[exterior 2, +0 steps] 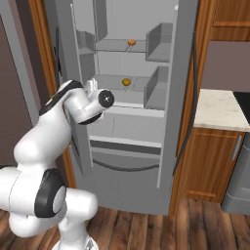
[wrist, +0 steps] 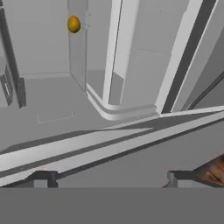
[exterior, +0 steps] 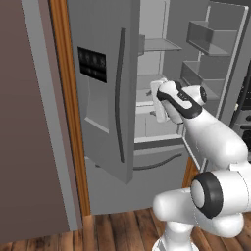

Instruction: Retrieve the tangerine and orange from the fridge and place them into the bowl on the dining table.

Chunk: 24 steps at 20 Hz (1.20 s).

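Note:
The grey fridge [exterior: 105, 73] [exterior 2: 180, 97] stands with both doors swung open. Two small round orange fruits lie inside: one on the upper shelf [exterior 2: 131, 42] and a yellower one on the middle shelf [exterior 2: 126, 82]. I cannot tell which is the tangerine and which the orange. A yellow-orange fruit [wrist: 73, 24] sits far off at the top left of the hand view. My gripper [exterior: 158, 100] [exterior 2: 91, 88] [wrist: 111, 178] hovers at the fridge's opening near middle-shelf height, open and holding nothing, well short of both fruits. The bowl and the dining table are out of view.
The left door with its black panel [exterior: 92, 63] juts out beside my arm. The right door's bins [exterior: 206, 37] flank the other side. A wooden cabinet with a pale counter [exterior 2: 219, 105] stands right of the fridge. A brown wall panel [exterior: 24, 122] is on the left.

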{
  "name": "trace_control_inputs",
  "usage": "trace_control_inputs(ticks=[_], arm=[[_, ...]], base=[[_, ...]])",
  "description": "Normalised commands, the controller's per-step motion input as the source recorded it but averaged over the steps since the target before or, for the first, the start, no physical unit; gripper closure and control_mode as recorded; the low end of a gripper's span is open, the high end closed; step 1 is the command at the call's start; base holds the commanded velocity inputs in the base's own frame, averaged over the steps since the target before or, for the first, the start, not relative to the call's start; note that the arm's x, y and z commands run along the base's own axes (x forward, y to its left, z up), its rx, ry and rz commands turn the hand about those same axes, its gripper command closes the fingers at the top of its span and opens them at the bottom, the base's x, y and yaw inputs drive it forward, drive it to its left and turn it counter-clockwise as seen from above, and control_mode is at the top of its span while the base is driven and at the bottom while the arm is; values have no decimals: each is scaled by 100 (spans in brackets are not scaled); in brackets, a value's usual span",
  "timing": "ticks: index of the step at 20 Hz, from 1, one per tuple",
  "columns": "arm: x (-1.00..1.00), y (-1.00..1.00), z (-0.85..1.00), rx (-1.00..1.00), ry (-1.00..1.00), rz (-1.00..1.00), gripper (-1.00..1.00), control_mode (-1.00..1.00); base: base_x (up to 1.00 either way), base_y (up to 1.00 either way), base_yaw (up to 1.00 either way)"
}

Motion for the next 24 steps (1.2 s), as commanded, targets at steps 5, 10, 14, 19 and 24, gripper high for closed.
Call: trace_control_inputs(ticks=[5,10,14,19,24], arm=[[33,15,-4,0,0,0,-100,-100],[32,7,-8,3,0,0,-100,-100],[36,16,-10,3,0,2,-100,-100],[42,25,-11,3,0,5,-100,-100],[14,29,-8,1,0,5,-100,-100]], base=[[0,0,0],[0,0,0],[0,0,0],[0,0,0],[0,0,0]])
